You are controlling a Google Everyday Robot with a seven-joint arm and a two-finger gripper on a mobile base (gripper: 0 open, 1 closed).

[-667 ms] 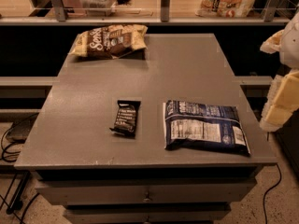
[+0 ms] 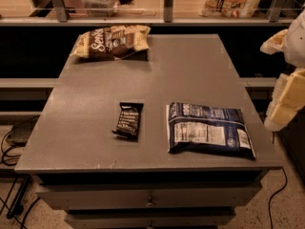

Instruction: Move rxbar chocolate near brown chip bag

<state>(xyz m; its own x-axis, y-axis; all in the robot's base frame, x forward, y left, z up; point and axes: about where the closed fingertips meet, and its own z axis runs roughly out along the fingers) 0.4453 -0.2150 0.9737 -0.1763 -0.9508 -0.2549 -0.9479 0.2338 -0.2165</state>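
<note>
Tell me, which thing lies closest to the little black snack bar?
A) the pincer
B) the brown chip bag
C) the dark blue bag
C: the dark blue bag lies just right of the snack bar at the front of the table, while the brown chip bag sits at the far left corner and the pincer hangs past the right edge.

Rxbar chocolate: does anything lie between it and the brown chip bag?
Nothing visible: only bare table between rxbar chocolate and brown chip bag. Dark blue bag lies aside; gripper hangs at the table's right edge.
</note>
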